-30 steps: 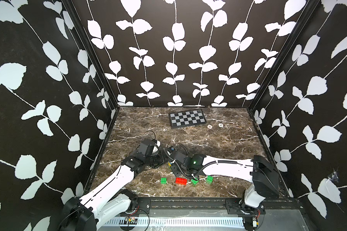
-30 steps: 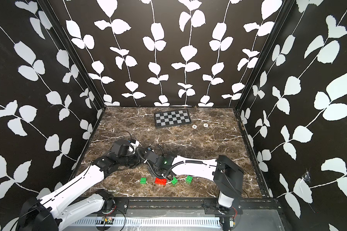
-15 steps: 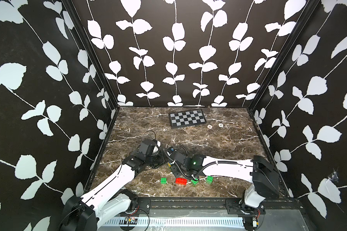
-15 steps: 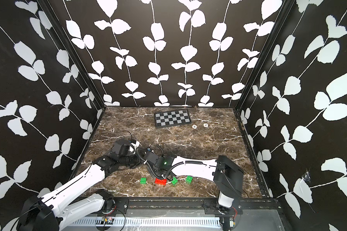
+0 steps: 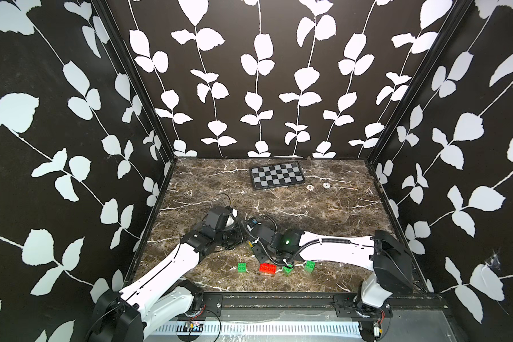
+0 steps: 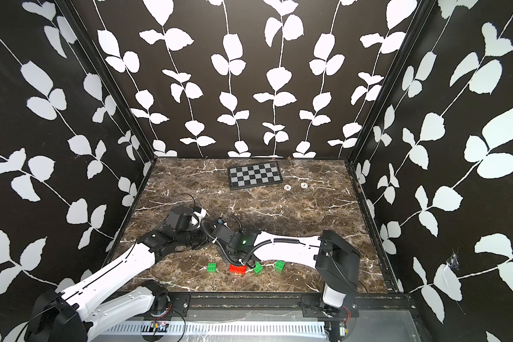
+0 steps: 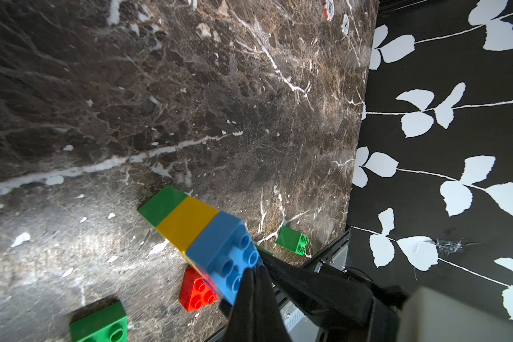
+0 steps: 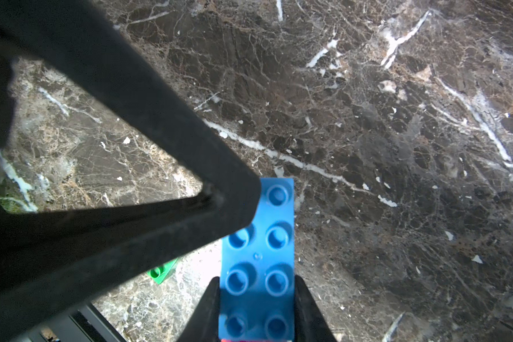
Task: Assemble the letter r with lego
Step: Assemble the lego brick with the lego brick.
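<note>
- The marble tabletop (image 5: 323, 213) carries everything. Both of my arms reach low over its front half and meet near the middle.
- My right hand (image 8: 256, 299) pinches the blue brick (image 7: 219, 245) across its narrow sides.
- My left hand (image 7: 253, 274) has its fingers pressed together, tips touching the blue brick's studded face.
- A checkerboard (image 5: 277, 176) lies flat near the back wall.
- The stack (image 7: 196, 228) runs blue, then the yellow brick (image 7: 187, 222), then the green end brick (image 7: 163, 204), which points at the tabletop. I cannot tell whether it rests there.
- The red brick (image 5: 268, 268) lies near the front edge, studs up.
- In the same row sit the left green brick (image 5: 242, 267), apart from the red one, the middle green brick (image 5: 287, 270) just beside it, and the right green brick (image 5: 309, 265).
- Two small discs (image 5: 310, 187) lie beside the checkerboard.
</note>
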Motion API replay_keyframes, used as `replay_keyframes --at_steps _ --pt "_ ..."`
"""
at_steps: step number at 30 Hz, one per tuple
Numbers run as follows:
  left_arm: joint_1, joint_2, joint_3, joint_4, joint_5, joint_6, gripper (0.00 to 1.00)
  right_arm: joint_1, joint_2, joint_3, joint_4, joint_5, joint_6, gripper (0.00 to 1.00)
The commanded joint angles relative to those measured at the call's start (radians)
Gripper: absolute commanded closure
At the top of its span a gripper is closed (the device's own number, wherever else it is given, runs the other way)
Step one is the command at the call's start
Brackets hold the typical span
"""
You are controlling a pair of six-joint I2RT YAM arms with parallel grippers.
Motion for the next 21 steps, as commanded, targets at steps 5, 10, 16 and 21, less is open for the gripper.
replay_keyframes --at_steps 5,10,16,21 --pt "-0.006 0.021 -0.014 -0.112 -0.016 0.028 1.00 0.009 -0.006 -0.008 -0.008 0.017 0.012 1.00" --pt "-0.019 0.058 -0.038 -0.162 -0.016 0.043 1.00 0.009 -0.006 -0.008 -0.008 0.018 0.013 1.00" --pt "-0.039 0.117 -0.036 -0.238 -0.060 0.083 1.00 0.009 -0.001 -0.005 -0.011 0.013 0.010 1.00" --pt "-0.039 0.027 -0.021 -0.226 -0.088 0.069 1.00 0.009 0.007 0.005 -0.013 0.007 0.007 1.00"
